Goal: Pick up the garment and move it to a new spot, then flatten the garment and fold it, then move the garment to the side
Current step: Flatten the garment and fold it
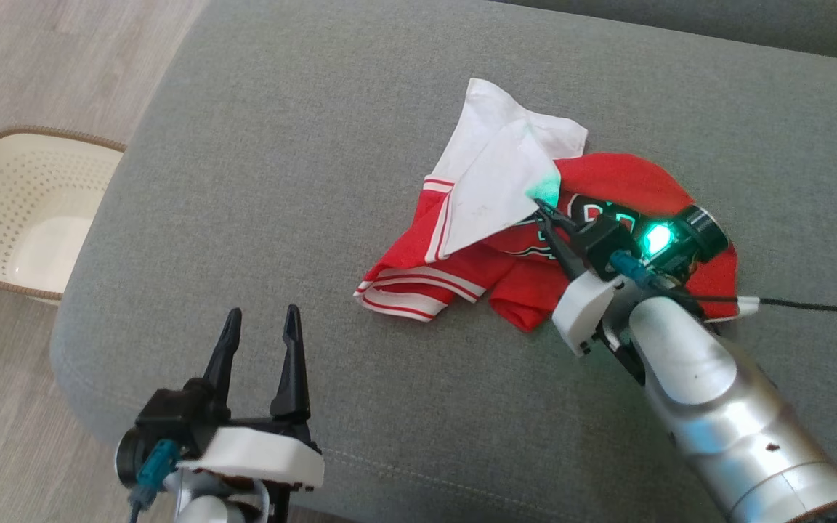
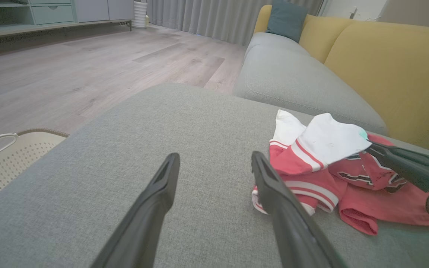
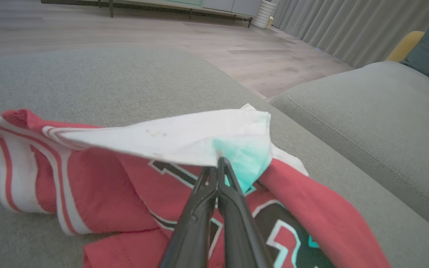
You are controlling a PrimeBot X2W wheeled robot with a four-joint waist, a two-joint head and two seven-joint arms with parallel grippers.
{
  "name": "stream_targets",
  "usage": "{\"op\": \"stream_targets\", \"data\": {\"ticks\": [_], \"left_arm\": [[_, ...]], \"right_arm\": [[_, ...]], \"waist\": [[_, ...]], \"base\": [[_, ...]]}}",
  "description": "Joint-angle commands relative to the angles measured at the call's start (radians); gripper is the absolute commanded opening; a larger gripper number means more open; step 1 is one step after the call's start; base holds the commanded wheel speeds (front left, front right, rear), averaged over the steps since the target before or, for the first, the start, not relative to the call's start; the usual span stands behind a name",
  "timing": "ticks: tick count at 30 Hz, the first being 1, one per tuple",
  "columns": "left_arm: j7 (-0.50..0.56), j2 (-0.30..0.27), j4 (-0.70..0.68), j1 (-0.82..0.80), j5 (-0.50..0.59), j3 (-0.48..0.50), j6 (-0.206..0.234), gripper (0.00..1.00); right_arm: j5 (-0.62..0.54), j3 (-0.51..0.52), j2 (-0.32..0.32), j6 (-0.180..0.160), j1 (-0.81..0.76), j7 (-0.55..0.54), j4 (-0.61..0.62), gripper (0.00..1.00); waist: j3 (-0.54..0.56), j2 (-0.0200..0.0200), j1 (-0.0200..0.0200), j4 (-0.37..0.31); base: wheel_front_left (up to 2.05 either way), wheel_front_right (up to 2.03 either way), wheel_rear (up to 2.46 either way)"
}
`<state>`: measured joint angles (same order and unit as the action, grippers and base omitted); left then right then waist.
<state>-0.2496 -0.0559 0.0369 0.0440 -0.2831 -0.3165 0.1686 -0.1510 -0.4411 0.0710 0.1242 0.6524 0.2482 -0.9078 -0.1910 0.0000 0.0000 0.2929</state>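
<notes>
Nearest to me, my left pincer [image 1: 262,314] hangs with its two fingers spread wide and nothing between them. It is well apart from the garment [image 1: 404,254], off its striped-hem end and on my side of it. Right at the garment, my right pincer [image 3: 218,162] is clamped shut on the edge of the white flap, where that flap lies over the red printed part. The flap looks a little raised off the red cloth there.

The garment is a crumpled heap on the grey sofa cushion [image 1: 302,131]. Its long axis runs across my front, from the striped hem on my left to the red bulk under my right wrist, and the white flap points away from me.

So my right arm is the one on the cloth, and I judge the lift turns on it: drawn up from the heap, the rest should trail below. The hold is on one thin layer, so it may slip.

Past the garment, on its far side, a yellow sofa back [image 2: 385,67] rises.
</notes>
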Motion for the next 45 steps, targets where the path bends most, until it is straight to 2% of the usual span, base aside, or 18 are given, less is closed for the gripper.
{"op": "stream_targets", "data": {"ticks": [1, 6, 15, 19, 30, 32, 33, 38, 45], "left_arm": [[-0.012, 0.006, -0.030, -0.041, 0.000, 0.025, 0.007, 1.00], [-0.012, 0.006, -0.026, -0.039, 0.002, 0.027, 0.008, 1.00], [-0.012, 0.006, -0.019, -0.008, 0.009, 0.028, 0.010, 1.00], [-0.012, 0.006, -0.017, 0.004, 0.014, 0.030, 0.007, 1.00], [-0.012, 0.006, -0.024, 0.013, 0.023, 0.042, 0.003, 1.00], [-0.012, 0.006, -0.025, 0.014, 0.023, 0.045, 0.005, 1.00], [-0.012, 0.006, -0.024, 0.014, 0.023, 0.049, 0.005, 1.00], [-0.012, 0.006, -0.026, 0.017, 0.023, 0.059, -0.001, 1.00], [-0.012, 0.006, -0.029, 0.015, 0.020, 0.060, 0.000, 1.00]], "right_arm": [[-0.003, -0.006, -0.021, 0.007, 0.049, 0.013, 0.021, 0.00], [0.047, -0.028, -0.021, 0.007, 0.033, 0.013, 0.064, 0.00], [0.290, -0.267, -0.021, 0.007, -0.127, 0.011, 0.196, 0.00], [0.366, -0.338, -0.021, 0.007, -0.198, -0.007, 0.253, 0.00], [0.475, -0.456, -0.021, 0.007, -0.285, -0.066, 0.358, 0.00], [0.487, -0.468, -0.021, 0.007, -0.284, -0.069, 0.364, 0.63], [0.494, -0.473, -0.021, 0.007, -0.283, -0.070, 0.365, 1.00], [0.499, -0.456, -0.021, 0.007, -0.277, -0.056, 0.368, 1.00], [0.446, -0.257, -0.021, 0.007, -0.280, -0.021, 0.351, 1.00]], "waist": [[-0.003, 0.0000, 0.0000, 0.003], [0.003, 0.0000, 0.0000, 0.001], [0.059, 0.0000, 0.0000, -0.021], [0.081, 0.0000, 0.0000, -0.030], [0.093, 0.0000, 0.0000, -0.055], [0.095, 0.0000, 0.0000, -0.061], [0.096, 0.0000, 0.0000, -0.066], [0.102, 0.0000, 0.0000, -0.107], [0.108, 0.0000, 0.0000, -0.176]], "base": [[0.00, 0.00, 0.00], [0.00, 0.00, 0.00], [0.00, 0.00, 0.00], [0.00, 0.00, 0.00], [0.00, 0.00, 0.00], [0.00, 0.00, 0.00], [0.00, 0.00, 0.00], [0.00, 0.00, 0.00], [0.00, 0.00, 0.00]]}}
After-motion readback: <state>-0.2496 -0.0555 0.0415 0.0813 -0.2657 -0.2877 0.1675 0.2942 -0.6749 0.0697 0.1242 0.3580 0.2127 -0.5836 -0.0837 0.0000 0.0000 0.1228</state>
